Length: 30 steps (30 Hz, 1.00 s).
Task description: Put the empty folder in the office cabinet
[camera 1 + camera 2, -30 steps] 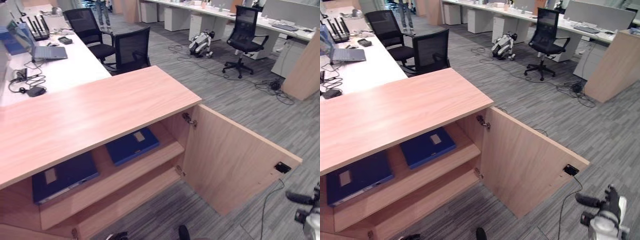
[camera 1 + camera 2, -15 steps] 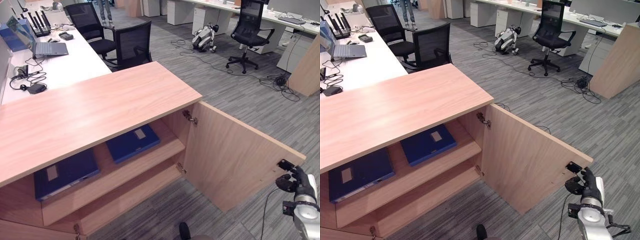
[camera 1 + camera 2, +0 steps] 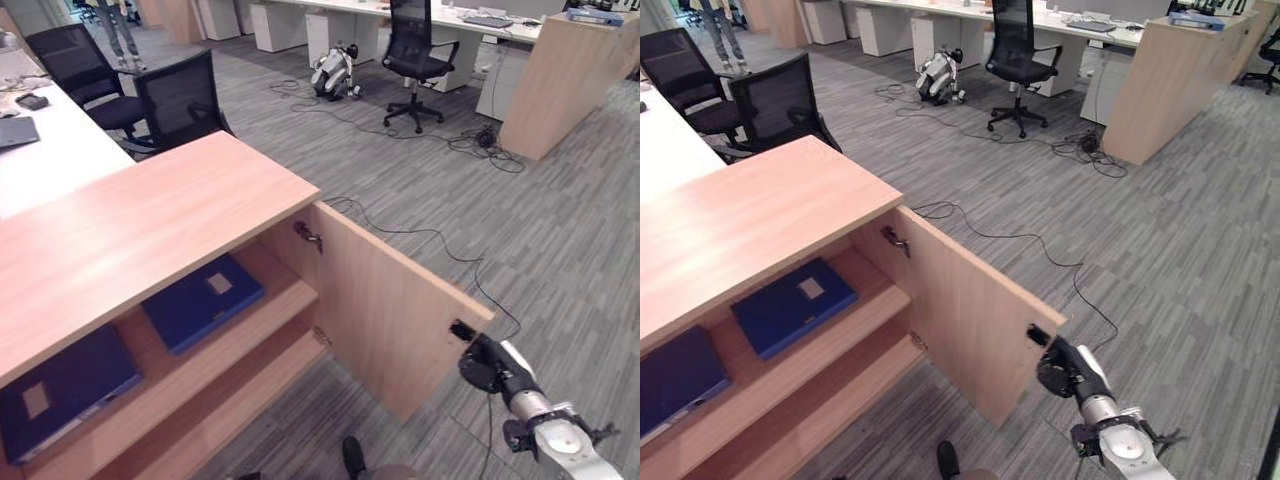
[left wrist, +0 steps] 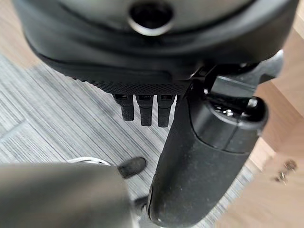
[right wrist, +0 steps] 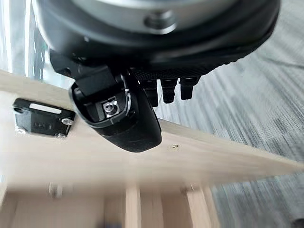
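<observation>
The wooden office cabinet point(image 3: 150, 215) stands with its door point(image 3: 385, 300) swung wide open. Two blue folders lie flat on its upper shelf: one point(image 3: 203, 300) near the hinge side, the other point(image 3: 60, 385) further left. My right hand point(image 3: 487, 362) is at the door's free edge beside the black latch plate point(image 5: 42, 121). Its thumb point(image 5: 118, 118) lies against the door's inner face, and its relaxed fingers point(image 5: 168, 90) reach past the edge. My left hand point(image 4: 209, 156) hangs over the carpet near the cabinet, fingers loose and holding nothing.
A white desk point(image 3: 40, 150) adjoins the cabinet on the left, with black office chairs point(image 3: 175, 95) behind it. Further off are another chair point(image 3: 415, 40), a robot dog point(image 3: 335, 70), loose cables point(image 3: 400, 225), a wooden partition point(image 3: 555, 75) and a person's legs point(image 3: 120, 25).
The camera has turned to the right. My right hand has come up from the lower right to the door's free edge by the latch plate.
</observation>
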{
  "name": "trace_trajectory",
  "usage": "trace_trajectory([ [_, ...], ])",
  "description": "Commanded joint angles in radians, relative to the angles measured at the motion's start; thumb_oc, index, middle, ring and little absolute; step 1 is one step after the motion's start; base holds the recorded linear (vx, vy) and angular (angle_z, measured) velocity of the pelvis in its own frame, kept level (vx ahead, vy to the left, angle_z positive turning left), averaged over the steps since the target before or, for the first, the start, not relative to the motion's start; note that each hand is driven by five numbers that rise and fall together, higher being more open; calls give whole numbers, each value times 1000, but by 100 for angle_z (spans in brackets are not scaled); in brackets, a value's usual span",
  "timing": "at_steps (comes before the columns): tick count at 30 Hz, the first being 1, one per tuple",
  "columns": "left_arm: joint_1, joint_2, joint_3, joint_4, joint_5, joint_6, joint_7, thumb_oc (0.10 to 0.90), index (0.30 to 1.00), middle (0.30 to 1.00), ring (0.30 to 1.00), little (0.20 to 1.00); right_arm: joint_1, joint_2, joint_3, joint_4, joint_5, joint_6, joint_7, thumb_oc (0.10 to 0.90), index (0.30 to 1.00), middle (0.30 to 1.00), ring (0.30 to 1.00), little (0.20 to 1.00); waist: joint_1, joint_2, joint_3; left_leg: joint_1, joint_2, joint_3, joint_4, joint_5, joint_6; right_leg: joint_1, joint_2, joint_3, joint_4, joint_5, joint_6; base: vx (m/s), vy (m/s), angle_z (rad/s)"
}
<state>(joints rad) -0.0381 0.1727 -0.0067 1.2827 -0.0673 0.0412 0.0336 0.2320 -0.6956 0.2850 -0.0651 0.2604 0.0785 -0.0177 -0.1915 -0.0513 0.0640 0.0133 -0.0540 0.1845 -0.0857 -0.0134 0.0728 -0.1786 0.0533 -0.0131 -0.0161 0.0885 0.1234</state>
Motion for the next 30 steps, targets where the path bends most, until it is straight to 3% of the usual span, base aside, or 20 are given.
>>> trace_trajectory([
  [1,-45,28,-67,26,12,-23,16,800,900,900,900,900,-552,187,122,-240,16,-263,120,800,900,900,900,900,111,13,-50,57,0,24,-2,-65,-32,113,-77,37,-33,-20,7,1,1,-46],
  [4,-44,26,-80,20,4,-25,25,800,900,900,900,900,-629,201,188,-231,-14,-256,108,800,900,900,900,900,129,4,-49,58,1,15,-2,-65,-32,117,-80,27,-33,-23,4,4,-5,-28],
  [11,-28,37,-72,19,-4,-29,28,800,900,900,900,900,-669,211,279,-207,-29,-236,137,800,900,900,900,900,156,-6,-41,54,3,-14,-2,-58,-37,128,-82,5,-32,-38,-3,10,-19,84],
  [18,-30,24,-90,20,-17,-39,54,800,900,900,900,900,-670,228,354,-77,-78,-202,148,800,900,900,900,900,195,-17,-33,37,-3,-97,-2,-44,-50,147,-91,-56,-34,-64,-19,12,-62,50],
  [30,9,25,-53,38,-56,-38,41,800,900,900,900,900,-491,171,341,85,-210,-156,165,800,900,900,900,900,259,11,-29,-2,-24,-269,-2,-4,-70,188,-109,-208,-54,-101,-39,-1,-68,63],
])
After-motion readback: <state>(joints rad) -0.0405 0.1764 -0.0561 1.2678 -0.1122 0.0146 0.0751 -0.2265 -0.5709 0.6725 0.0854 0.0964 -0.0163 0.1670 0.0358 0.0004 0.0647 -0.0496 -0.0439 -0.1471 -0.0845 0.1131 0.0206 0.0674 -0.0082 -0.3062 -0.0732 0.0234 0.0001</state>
